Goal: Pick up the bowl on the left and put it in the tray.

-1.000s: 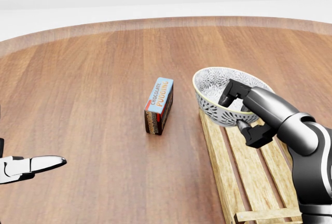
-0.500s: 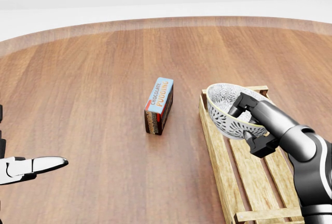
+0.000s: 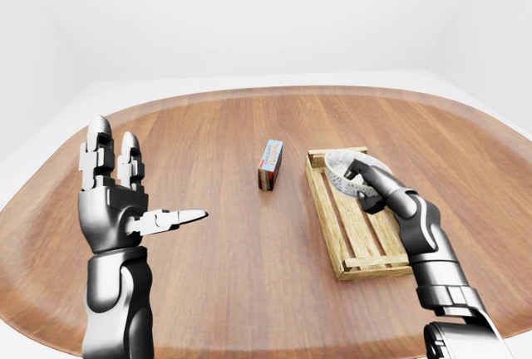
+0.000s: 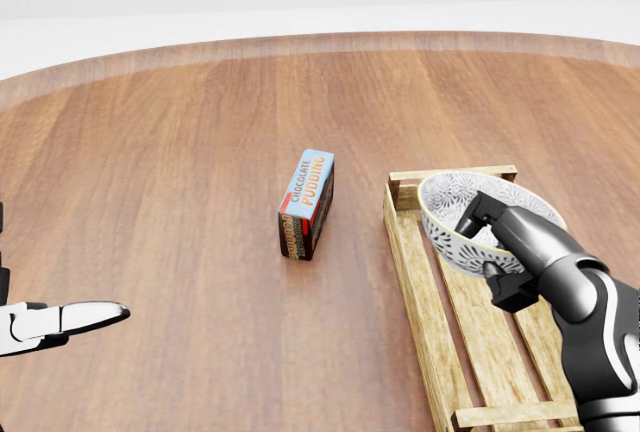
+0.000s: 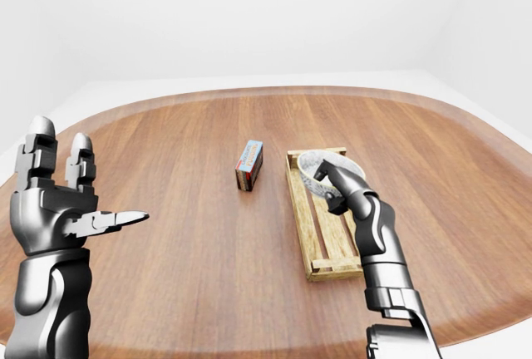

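Rough pale-wood tray (image 4: 410, 272), glossy patterned bowl (image 4: 447, 224), smooth satin-finished wooden table (image 4: 180, 172).

Patterned bowl (image 4: 455, 214), tilted, over wooden tray (image 4: 430, 302)

A chocolate pudding box (image 4: 306, 205) stands on its long edge near the middle of the head view. Its light-blue lettered face is turned up and its length runs from 1 toward 7 o'clock. It rests on the round wooden bench (image 4: 170, 162), and white floor (image 4: 100, 37) shows beyond the rim at 12 o'clock.

The dark metal right hand (image 4: 510, 244) hides the right rim of the white patterned bowl (image 4: 445, 199) (head view). The slatted wooden tray (image 4: 412, 282) runs off the bottom edge.
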Available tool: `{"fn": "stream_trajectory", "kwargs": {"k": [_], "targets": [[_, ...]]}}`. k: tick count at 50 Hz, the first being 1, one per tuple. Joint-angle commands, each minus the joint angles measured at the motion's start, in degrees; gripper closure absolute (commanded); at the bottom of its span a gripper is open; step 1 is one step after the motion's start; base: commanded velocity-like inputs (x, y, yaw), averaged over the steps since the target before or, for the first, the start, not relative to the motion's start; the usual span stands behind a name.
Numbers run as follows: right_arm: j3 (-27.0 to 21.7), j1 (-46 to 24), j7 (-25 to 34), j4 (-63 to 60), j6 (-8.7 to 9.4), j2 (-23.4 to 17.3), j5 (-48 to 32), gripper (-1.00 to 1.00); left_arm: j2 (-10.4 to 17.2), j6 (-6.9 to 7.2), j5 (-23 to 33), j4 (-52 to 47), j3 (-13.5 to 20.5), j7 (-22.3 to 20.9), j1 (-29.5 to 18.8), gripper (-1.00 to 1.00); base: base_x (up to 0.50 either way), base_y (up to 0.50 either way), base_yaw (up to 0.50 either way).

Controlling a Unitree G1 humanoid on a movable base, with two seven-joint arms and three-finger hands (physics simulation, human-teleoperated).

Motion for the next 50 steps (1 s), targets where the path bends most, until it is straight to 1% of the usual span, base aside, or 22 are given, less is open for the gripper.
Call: {"fn": "stream_trajectory", "kwargs": {"k": [1, 17, 33, 41, 50], "targets": [[-0.04, 0.10, -2.82, 1.99, 0.00, 0.20, -5.02, 1.00, 0.04, 0.00, -0.13, -0.10, 0.09, 0.02, 0.00, -1.00, 0.00, 0.00, 0.00], [1.10, -0.60, -4.68, 6.01, 0.00, 0.64, -7.70, 1.00, 0.02, 0.00, -0.16, -0.33, 0.10, -0.19, 0.14, -1.00, 0.00, 0.00, 0.00], [2.61, -1.85, -7.30, 10.97, 0.00, 1.85, -7.20, 1.00, -0.08, 0.00, -0.15, -0.58, 0.10, -0.16, 0.24, -1.00, 0.00, 0.00, 0.00], [2.72, -2.62, -7.98, 14.29, 0.00, 2.55, -5.00, 1.00, -0.04, 0.00, -0.24, -0.76, 0.24, -0.20, 0.24, -1.00, 0.00, 0.00, 0.00], [3.08, -3.47, -10.60, 18.94, 0.00, 2.29, -3.04, 1.00, 0.00, 0.00, -0.28, -0.70, 0.26, -0.18, 0.13, -1.00, 0.00, 0.00, 0.00]]}}
